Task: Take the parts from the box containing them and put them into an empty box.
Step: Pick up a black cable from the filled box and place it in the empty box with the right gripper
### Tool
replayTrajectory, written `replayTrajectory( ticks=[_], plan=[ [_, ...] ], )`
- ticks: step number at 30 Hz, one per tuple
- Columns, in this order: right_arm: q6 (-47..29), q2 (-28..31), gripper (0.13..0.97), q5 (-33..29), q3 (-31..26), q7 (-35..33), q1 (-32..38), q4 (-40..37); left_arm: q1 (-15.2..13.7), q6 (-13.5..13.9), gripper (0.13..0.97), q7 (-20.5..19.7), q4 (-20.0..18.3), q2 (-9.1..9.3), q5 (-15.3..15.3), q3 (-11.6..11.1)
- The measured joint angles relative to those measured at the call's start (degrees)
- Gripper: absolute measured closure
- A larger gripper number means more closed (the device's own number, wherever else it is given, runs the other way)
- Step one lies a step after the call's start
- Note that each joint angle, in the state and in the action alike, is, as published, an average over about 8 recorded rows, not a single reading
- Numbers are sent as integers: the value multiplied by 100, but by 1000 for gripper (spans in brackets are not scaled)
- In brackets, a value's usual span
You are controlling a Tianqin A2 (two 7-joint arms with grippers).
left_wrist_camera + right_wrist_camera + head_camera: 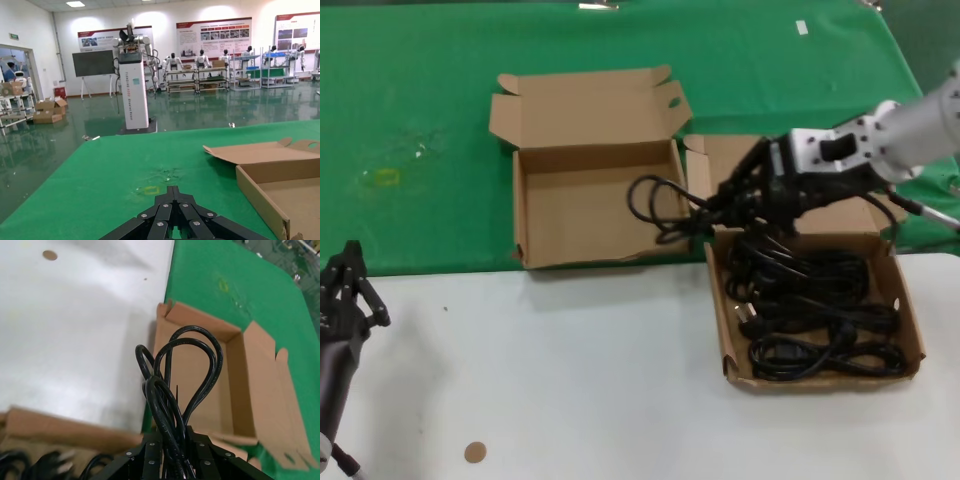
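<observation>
The empty box (580,215) stands open at the middle, its lid lying back on the green cloth. To its right sits the box containing them (820,383), low-rimmed and holding several black cables (810,310). My right gripper (717,212) hovers over the gap between the two boxes, shut on one cable bundle (695,218). That bundle's loops hang out over the empty box's right wall. In the right wrist view the held cable (161,410) rises from my right gripper (172,437), with the empty box (200,385) beyond. My left gripper (345,272) is parked at the near left, shut and holding nothing (173,189).
Green cloth (420,120) covers the far half of the table and white tabletop (570,380) the near half. A small brown disc (474,452) lies near the front edge. The empty box's wall (260,197) shows to one side in the left wrist view.
</observation>
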Motion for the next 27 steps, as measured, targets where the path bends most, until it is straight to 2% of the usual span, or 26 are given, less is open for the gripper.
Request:
replayTrajectory(
  ticks=[15, 27],
  plan=[
    [594, -1238, 865, -225, -267, -311, 685, -1311, 0, 0, 953, 0, 0, 0, 0, 0],
    [1231, -2179, 866, -89, -185, -1089, 1205, -2875, 0, 0, 953, 0, 0, 0, 0, 0]
  ],
)
